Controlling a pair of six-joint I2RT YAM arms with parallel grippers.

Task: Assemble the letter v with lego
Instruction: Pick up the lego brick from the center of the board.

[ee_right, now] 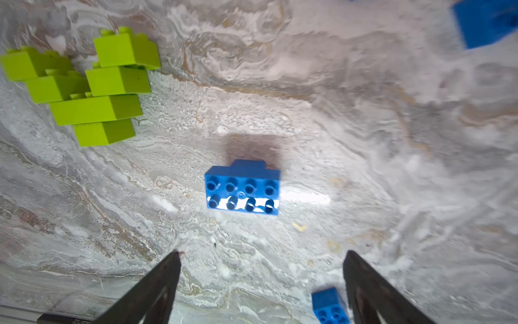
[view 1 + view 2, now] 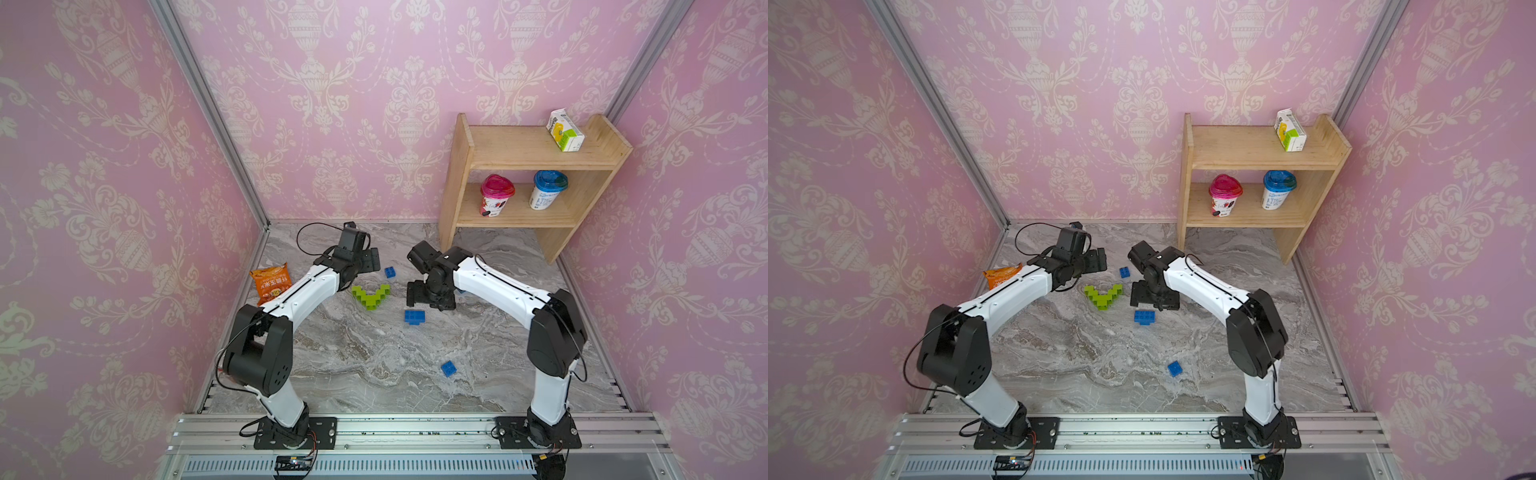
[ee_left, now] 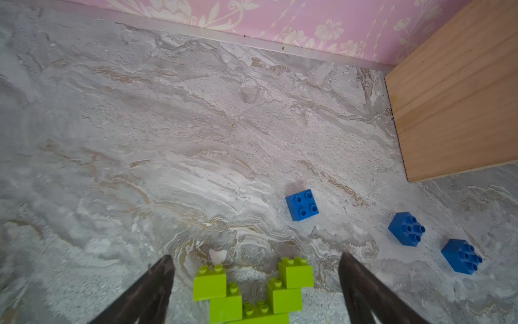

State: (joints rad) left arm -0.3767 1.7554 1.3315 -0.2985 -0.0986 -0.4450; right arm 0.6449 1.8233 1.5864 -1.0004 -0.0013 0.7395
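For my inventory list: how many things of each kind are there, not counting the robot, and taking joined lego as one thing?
Green lego V: 1
Small blue bricks: 4
Larger blue lego piece: 1
Orange snack bag: 1
Lidded cups: 2
Carton: 1
Wooden shelf: 1
Total: 11

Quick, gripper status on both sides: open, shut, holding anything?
Left gripper: open, empty; green V near it, not gripped.
Right gripper: open, empty.
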